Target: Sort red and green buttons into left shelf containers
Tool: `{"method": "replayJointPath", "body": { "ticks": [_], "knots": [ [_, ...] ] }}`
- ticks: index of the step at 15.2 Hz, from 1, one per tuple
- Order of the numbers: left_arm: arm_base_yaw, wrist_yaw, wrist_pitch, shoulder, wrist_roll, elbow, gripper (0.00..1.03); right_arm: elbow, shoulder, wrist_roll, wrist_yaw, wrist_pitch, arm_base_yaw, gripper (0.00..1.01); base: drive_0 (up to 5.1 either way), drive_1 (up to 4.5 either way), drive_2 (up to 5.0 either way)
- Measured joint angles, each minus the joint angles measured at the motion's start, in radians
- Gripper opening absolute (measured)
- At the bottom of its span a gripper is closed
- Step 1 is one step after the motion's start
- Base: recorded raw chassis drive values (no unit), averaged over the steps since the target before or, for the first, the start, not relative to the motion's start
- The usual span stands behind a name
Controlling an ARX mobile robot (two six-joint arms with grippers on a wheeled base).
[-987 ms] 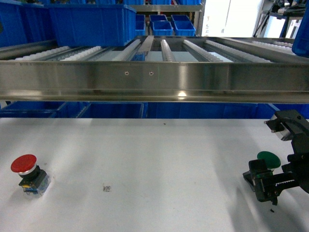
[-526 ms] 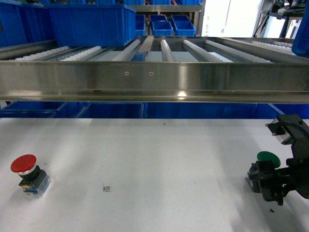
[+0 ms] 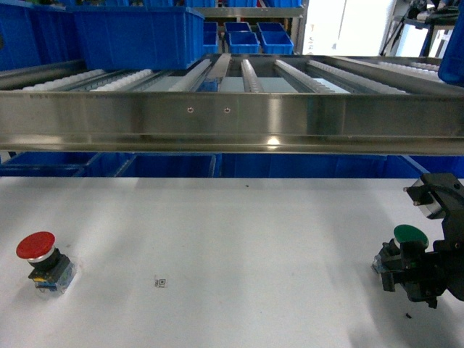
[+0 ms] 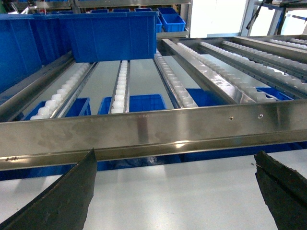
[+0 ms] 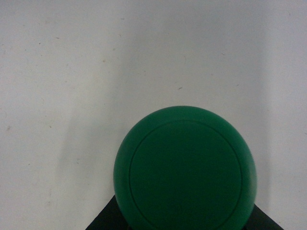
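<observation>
The green button [image 3: 410, 234] sat at the table's [image 3: 239, 254] right edge, its base clamped between the closed jaws of the right gripper [image 3: 407, 272]; its cap showed large at the bottom of the right wrist view. The red button [image 3: 38, 250] stood well apart, far left. The left gripper [image 4: 177, 191] hung spread wide, holding nothing, before the blue bin [image 3: 138, 35] on the roller shelf [image 3: 232, 119].

Tabletop [image 3: 232, 239]: matt white, smooth, faint specks and scuffs.
Green button [image 5: 184, 167]: cap smooth plastic, satin sheen.
Red button [image 3: 36, 246]: glossy plastic cap, silvery metal collar, black and clear-bluish plastic base.
Rack rail [image 3: 232, 119]: brushed metal, streaky reflections.
Rollers [image 4: 120, 86]: white plastic.
Bins [image 4: 112, 33]: blue plastic, slightly glossy.
Right gripper [image 3: 409, 272]: matt black.
</observation>
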Motion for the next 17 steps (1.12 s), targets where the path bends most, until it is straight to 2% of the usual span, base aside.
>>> {"method": "replayJointPath", "body": {
  "ticks": [2, 5, 10, 11, 12, 13, 15, 17],
  "knots": [
    [0.000, 0.000, 0.000, 0.000, 0.000, 0.000, 0.98, -0.027, -0.017, -0.002, 0.013, 0.032, 0.000, 0.27, 0.0, 0.00, 0.0],
    [0.000, 0.000, 0.000, 0.000, 0.000, 0.000, 0.98, -0.105, -0.107, -0.031, 0.024, 0.108, -0.021, 0.26, 0.0, 0.00, 0.0],
    [0.000, 0.000, 0.000, 0.000, 0.000, 0.000, 0.98, -0.272, -0.399, -0.035, -0.010, 0.129, -0.051, 0.26, 0.0, 0.00, 0.0],
    [0.000, 0.000, 0.000, 0.000, 0.000, 0.000, 0.98, -0.347, -0.530, -0.037, -0.032, 0.108, -0.051, 0.26, 0.0, 0.00, 0.0],
    [0.000, 0.000, 0.000, 0.000, 0.000, 0.000, 0.98, -0.536, -0.865, -0.063, -0.075, -0.051, -0.092, 0.26, 0.0, 0.00, 0.0],
    [0.000, 0.000, 0.000, 0.000, 0.000, 0.000, 0.98, -0.635, -1.085, -0.092, -0.109, -0.198, -0.111, 0.26, 0.0, 0.00, 0.0],
    [-0.002, 0.000, -0.001, 0.000, 0.000, 0.000, 0.98, -0.681, -1.289, -0.109, -0.099, -0.349, -0.151, 0.26, 0.0, 0.00, 0.0],
    [0.000, -0.002, 0.000, 0.000, 0.000, 0.000, 0.98, -0.682, -1.325, -0.111, -0.099, -0.347, -0.150, 0.26, 0.0, 0.00, 0.0]
  ]
}}
